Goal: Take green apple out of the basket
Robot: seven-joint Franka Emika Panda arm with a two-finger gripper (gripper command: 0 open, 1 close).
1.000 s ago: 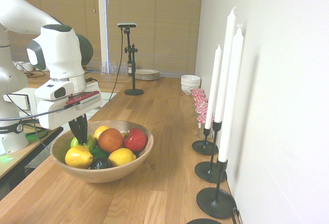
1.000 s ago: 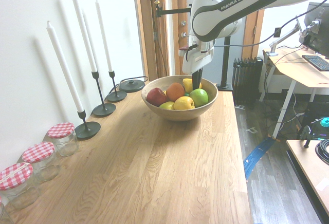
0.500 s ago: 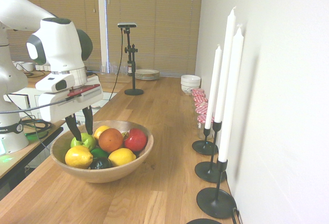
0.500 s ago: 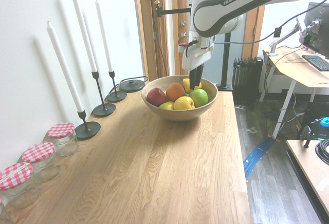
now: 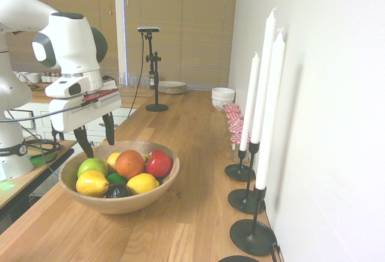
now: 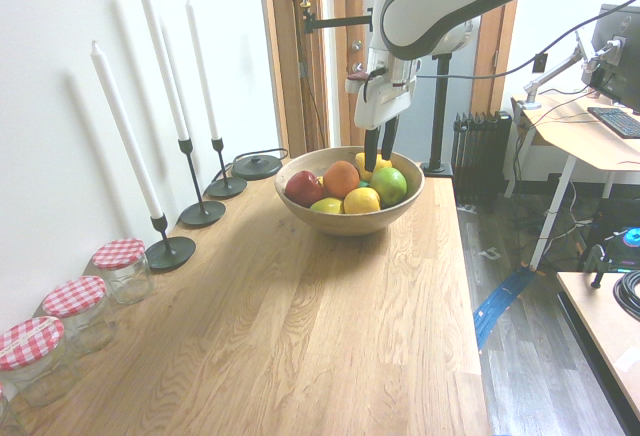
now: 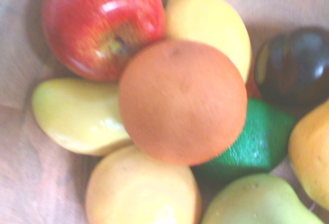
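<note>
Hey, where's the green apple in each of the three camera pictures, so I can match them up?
First exterior view: the green apple lies at the left edge of the fruit pile in the basket, below the open pincer.
Second exterior view: the apple lies on the pile's right side.
Wrist view: the pale green fruit at the bottom edge is probably it, but it is cropped.
Shared landmark: the orange, next to it.
</note>
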